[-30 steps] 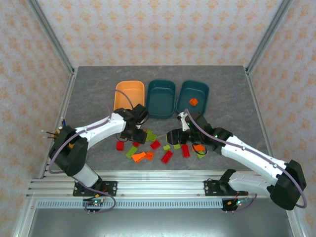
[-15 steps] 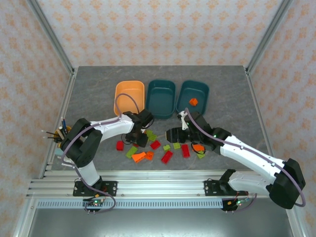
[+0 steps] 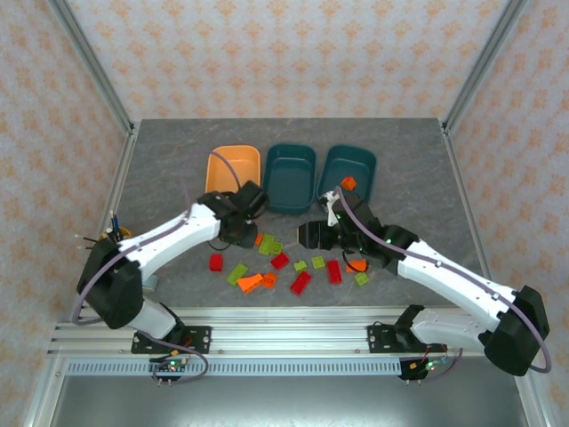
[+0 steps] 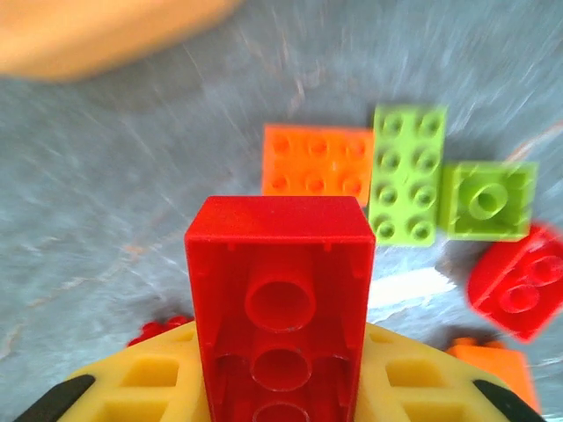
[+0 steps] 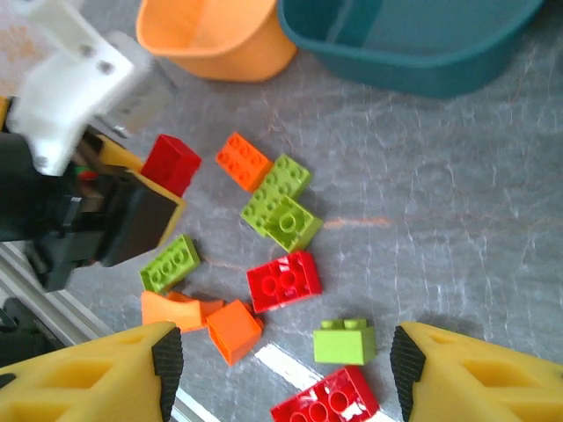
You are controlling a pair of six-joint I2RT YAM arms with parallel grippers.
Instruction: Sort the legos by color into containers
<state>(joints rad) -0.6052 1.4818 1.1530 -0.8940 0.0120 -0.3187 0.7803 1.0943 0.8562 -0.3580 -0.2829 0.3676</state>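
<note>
Orange brick [image 3: 348, 183] in rightmost tray [image 3: 363, 160]; left gripper [image 4: 280, 391] pinching red brick [image 4: 280, 281]; right gripper [image 5: 281, 356] spread.

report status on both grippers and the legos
Left gripper shut on red brick, near the orange tray. Right gripper open over the loose pile. One orange brick in the right teal tray. Nothing seen blocking the trays.

legos [image 5: 283, 281]: red, orange, lime | trays [image 3: 233, 171]: one orange, two teal | table [image 3: 178, 160]: mottled grey
</note>
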